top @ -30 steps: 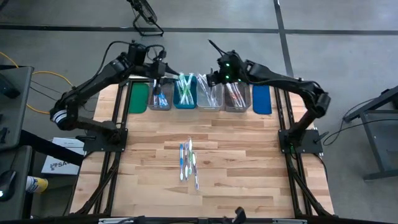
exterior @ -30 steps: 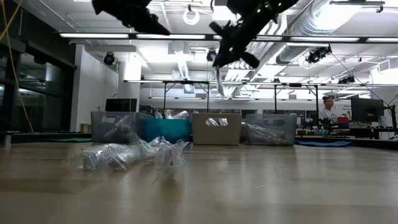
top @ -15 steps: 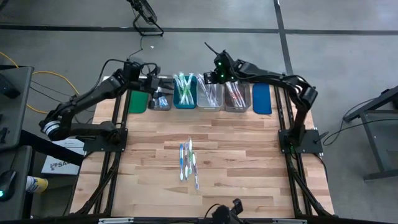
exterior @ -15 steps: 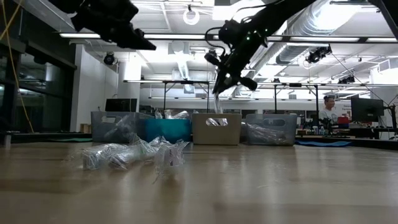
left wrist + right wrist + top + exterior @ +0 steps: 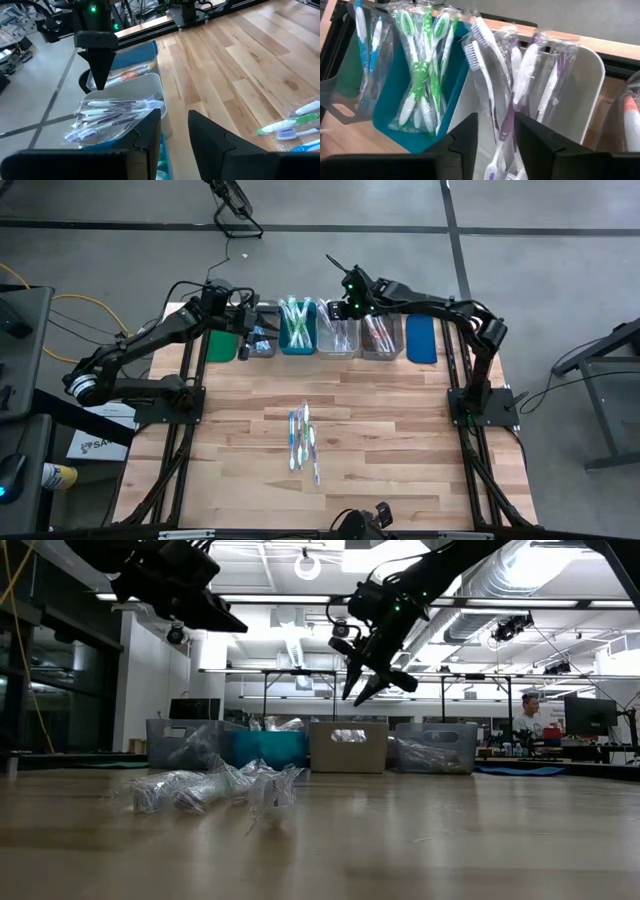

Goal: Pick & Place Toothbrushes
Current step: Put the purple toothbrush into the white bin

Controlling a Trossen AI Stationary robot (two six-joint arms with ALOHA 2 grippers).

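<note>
A pile of wrapped toothbrushes (image 5: 303, 442) lies on the middle of the table, also seen in the low view (image 5: 215, 788). More wrapped toothbrushes stand sorted in the bins along the far edge; white and purple ones (image 5: 512, 90) lean in the clear bin (image 5: 338, 340). My right gripper (image 5: 495, 145) hangs open just above that bin (image 5: 348, 748), holding nothing. My left gripper (image 5: 175, 135) is open and empty, high over the grey bin (image 5: 258, 340) to the left.
A row of bins lines the far edge between a green mat and a blue mat: the grey bin, a teal bin (image 5: 297, 330) with green brushes (image 5: 422, 70), the clear bin and another grey bin (image 5: 380, 336). Bare wood surrounds the pile. A person sits far behind (image 5: 527, 715).
My right gripper has come down toward the clear bin and opened. The wrapped toothbrush that hung from it has dropped into that bin. My left gripper has moved down and a little toward the table's near side, staying high above the bins.
</note>
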